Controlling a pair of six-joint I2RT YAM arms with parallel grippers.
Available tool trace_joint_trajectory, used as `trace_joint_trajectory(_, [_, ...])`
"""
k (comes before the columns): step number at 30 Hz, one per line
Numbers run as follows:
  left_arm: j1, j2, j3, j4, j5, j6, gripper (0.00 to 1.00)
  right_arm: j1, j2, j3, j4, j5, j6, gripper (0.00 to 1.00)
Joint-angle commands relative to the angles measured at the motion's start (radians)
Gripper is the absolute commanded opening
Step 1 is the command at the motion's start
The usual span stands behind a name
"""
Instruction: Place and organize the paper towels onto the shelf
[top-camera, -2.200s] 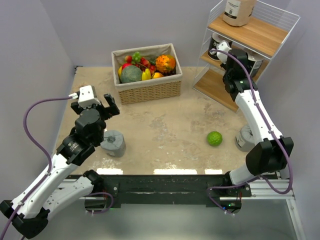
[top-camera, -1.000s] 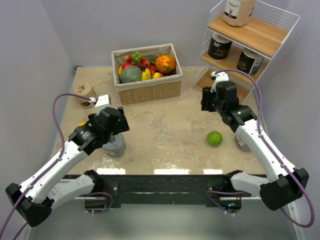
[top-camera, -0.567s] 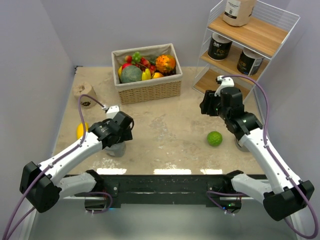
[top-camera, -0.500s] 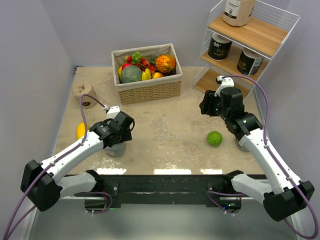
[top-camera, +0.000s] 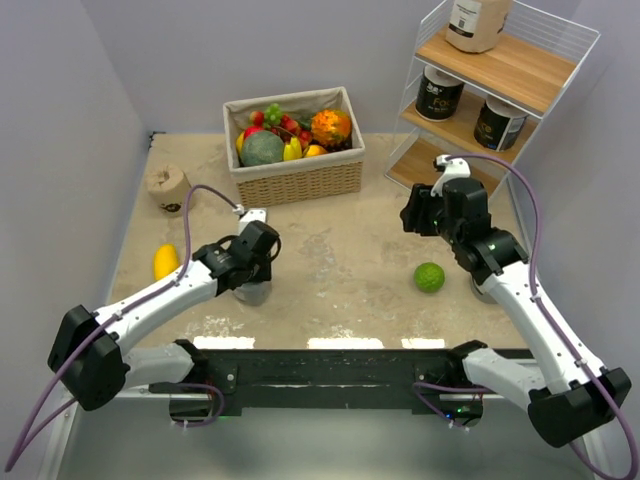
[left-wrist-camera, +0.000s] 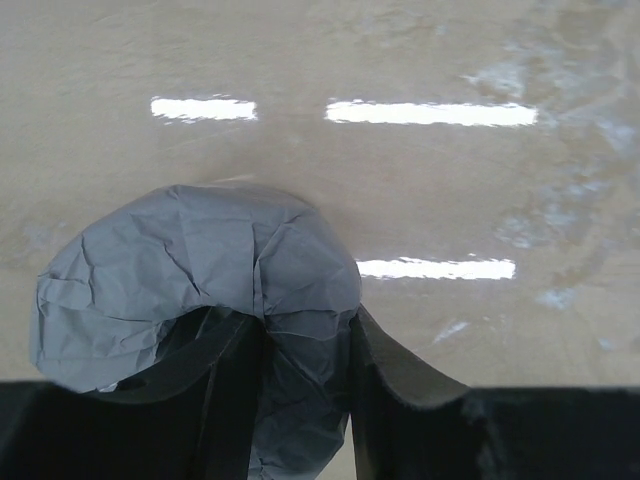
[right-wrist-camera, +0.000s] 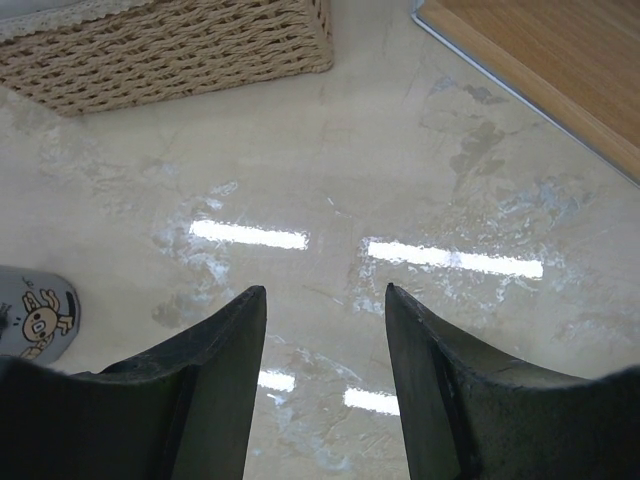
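Along the near edge of the bench (top-camera: 340, 262), left of centre, overhead: grey roll (top-camera: 251, 293) stands well apart from the shelf (top-camera: 520, 70) at the far-right corner. Left wrist: left fingers (left-wrist-camera: 230, 410) pinch its crumpled wrapper, narrow, likely for lifting. Right wrist: right fingers (right-wrist-camera: 215, 390) part-spread, empty over bare bench, probably on standby.

1. The grey roll (left-wrist-camera: 190, 270) has a creased, matt wrap.
2. The worktop (right-wrist-camera: 400, 180) is smooth, glossy and stone-like.
3. The basket (right-wrist-camera: 170, 45) is rough woven wicker.
4. The shelf (top-camera: 520, 72) has smooth wood boards and white wire.
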Motion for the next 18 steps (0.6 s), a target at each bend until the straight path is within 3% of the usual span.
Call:
trace_joint_trajectory(1, [-0.051, 0.018, 0.076, 0.212, 0.135, 0.134, 0.34, 0.001, -0.023, 0.029, -0.025, 0.075, -0.023, 0.55])
trace_joint_trajectory(6, [-0.116, 0.119, 0.163, 0.318, 0.218, 0.250, 0.36, 0.000, -0.049, 0.007, -0.016, 0.102, -0.023, 0.55])
trace_joint_trajectory(14, [-0.226, 0.374, 0.346, 0.320, 0.209, 0.323, 0.34, 0.001, -0.015, 0.020, -0.051, 0.146, -0.045, 0.54])
trace_joint_trajectory(15, [-0.232, 0.383, 0.370, 0.329, 0.215, 0.323, 0.35, 0.000, -0.015, 0.017, -0.046, 0.146, -0.046, 0.55])
trace_joint_trajectory(18, [-0.239, 0.402, 0.409, 0.327, 0.222, 0.327, 0.62, 0.000, -0.007, 0.013, -0.045, 0.135, -0.040, 0.55])
